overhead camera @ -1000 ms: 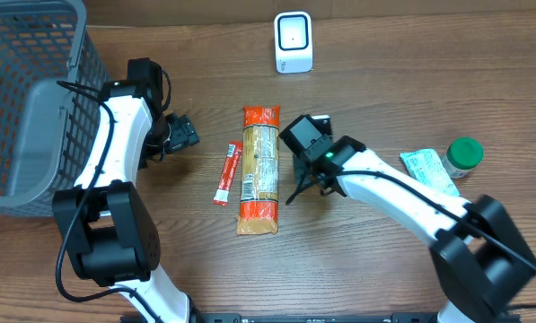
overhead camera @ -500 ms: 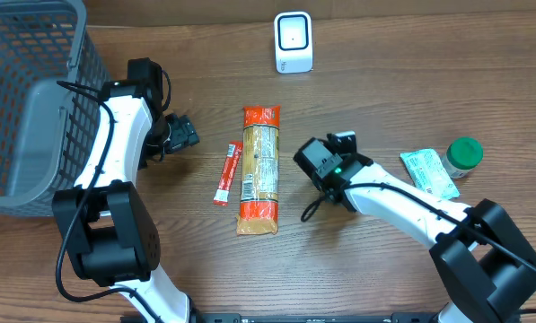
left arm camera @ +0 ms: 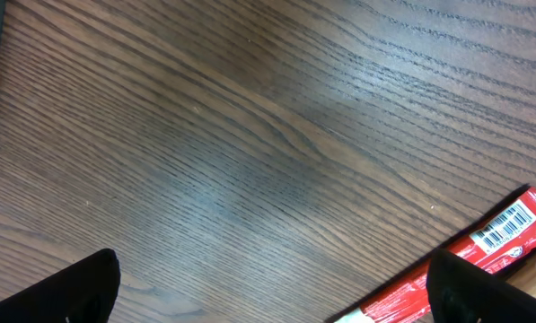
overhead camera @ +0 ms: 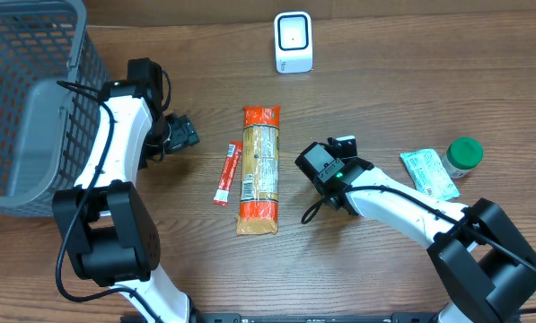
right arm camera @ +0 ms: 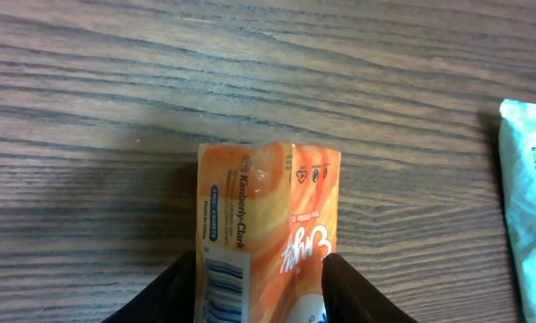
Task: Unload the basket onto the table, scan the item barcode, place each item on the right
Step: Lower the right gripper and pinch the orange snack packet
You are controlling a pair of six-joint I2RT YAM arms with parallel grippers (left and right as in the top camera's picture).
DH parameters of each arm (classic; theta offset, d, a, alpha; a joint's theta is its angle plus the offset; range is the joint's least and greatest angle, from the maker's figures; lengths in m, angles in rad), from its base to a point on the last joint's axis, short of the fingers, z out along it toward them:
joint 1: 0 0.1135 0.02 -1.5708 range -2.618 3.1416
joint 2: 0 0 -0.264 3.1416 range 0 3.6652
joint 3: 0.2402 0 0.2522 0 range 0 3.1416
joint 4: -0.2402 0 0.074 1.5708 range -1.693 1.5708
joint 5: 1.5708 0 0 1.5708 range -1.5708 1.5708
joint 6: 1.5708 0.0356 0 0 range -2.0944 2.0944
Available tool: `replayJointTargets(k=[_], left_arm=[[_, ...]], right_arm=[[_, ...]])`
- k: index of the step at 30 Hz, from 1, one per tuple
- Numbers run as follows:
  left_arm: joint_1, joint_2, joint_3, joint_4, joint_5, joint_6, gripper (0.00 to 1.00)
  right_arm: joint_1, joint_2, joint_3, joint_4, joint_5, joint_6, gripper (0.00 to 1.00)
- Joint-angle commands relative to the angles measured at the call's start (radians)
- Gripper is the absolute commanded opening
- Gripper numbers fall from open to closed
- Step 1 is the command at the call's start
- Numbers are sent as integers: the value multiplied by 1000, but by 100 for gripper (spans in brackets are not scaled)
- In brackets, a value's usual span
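The wooden worktop [overhead camera: 384, 81] fills my overhead feed, and a grey mesh basket [overhead camera: 25, 135] takes up its far left corner. Both arms come in from the near edge. The left arm [overhead camera: 115, 135] runs up alongside the basket, and the right arm [overhead camera: 402, 206] slants in from the lower right toward the middle.

At the centre lies a long pasta packet [overhead camera: 259, 169] with orange ends, pointing lengthwise away from me. A thin red stick sachet [overhead camera: 226, 174] lies just beside it on the left. The white scanner [overhead camera: 294, 42] stands at the far edge, well apart from everything else. Off to the right, a pale teal packet [overhead camera: 429, 172] lies flat with a green-lidded jar [overhead camera: 465, 154] just beside it.

The left hand [overhead camera: 180, 133] sits between the basket and the sachet. On its wrist feed the two fingertips stand wide apart at the bottom corners with bare wood and the red sachet's other end between them, so it is released and empty. The sachet's barcode end shows at the right edge of that view.

The item is a small orange tissue pack [right arm camera: 268, 215], sitting at the right hand [right arm camera: 263, 292], to the right of the pasta packet. On the right wrist feed it lies between the two dark fingers [right arm camera: 173, 292], whose inner faces meet its side edges. A barcode [right arm camera: 223, 292] shows along its left side. I cannot tell whether the fingers are pinching the pack or only flanking it. From overhead I cannot pick the pack out.
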Motion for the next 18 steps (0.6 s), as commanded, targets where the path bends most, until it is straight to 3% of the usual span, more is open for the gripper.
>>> replayJointTargets(k=[1, 8, 13, 18], left_arm=[[-2, -17, 2, 2, -5, 27, 100], [-2, -17, 2, 2, -5, 27, 100], [-2, -17, 2, 2, -5, 27, 100], [-2, -17, 2, 2, -5, 27, 100]], right_arm=[[2, -21, 1, 3, -21, 4, 44], [2, -116, 37, -9, -124, 3, 44], [-15, -170, 37, -58, -124, -1, 55], [-105, -172, 36, -87, -234, -79, 55]])
